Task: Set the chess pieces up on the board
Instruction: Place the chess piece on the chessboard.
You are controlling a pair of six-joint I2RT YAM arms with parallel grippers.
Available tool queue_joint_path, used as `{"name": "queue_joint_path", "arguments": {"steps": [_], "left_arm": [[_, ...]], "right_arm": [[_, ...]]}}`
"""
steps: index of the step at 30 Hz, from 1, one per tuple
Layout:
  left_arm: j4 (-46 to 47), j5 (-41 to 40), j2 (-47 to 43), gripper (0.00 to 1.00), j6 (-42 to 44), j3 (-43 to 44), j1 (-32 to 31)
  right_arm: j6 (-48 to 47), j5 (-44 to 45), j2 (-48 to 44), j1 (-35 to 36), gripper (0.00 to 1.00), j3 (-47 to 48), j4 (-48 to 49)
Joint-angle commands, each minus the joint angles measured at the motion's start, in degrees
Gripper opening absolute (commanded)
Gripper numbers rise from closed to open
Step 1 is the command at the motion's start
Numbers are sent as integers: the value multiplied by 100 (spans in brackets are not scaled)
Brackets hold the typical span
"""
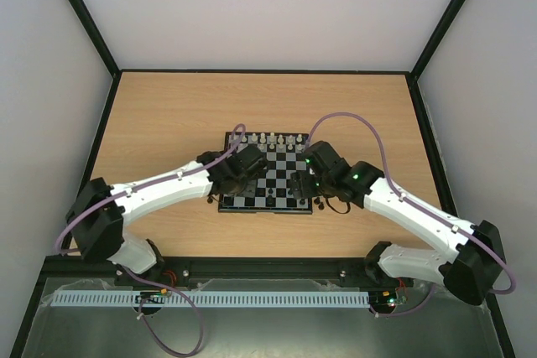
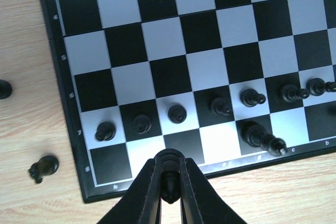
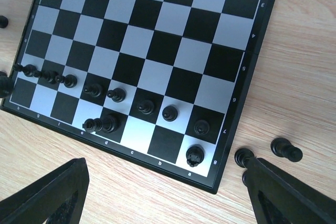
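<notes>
The board [image 1: 278, 175] lies mid-table between both arms. My left gripper [image 2: 169, 165] is shut on a small black chess piece [image 2: 171, 178], held just above the board's [image 2: 157, 35] near edge by its left corner. A row of black pawns [image 2: 177, 113] stands one rank in, and a taller black piece [image 2: 256, 134] stands behind them. My right gripper [image 3: 168, 198] is open over the table beside the board's [image 3: 157, 40] corner, where a black rook [image 3: 195, 155] stands. White pieces [image 1: 277, 138] line the far rank.
Loose black pieces lie on the wood off the board: two [image 2: 44, 167] [image 2: 4, 88] in the left wrist view and three [image 3: 286, 149] [image 3: 243, 157] by my right finger [image 3: 294, 192]. Black frame rails border the table.
</notes>
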Motion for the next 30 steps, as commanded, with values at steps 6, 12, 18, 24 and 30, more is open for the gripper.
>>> {"name": "queue_joint_path", "arguments": {"steps": [6,12,18,24,30], "left_arm": [[518,156,766,8,-53,302,-321],[649,109,919,8,-197,262,-506],[787,119,992,8,-245,178,-548],[809,100,1030,8,-289,88,-567],[819,92,1022,8,-335,-36,-570]], "right_arm": [[87,270,-295,-29,83,40,-262],[78,251,-330,-27,83,27,-252],[56,202,-323,-33,83,15,-235],[60,206,-339,-26,83,5,-223],[52,182,-321,-26,83,0,-215]]}}
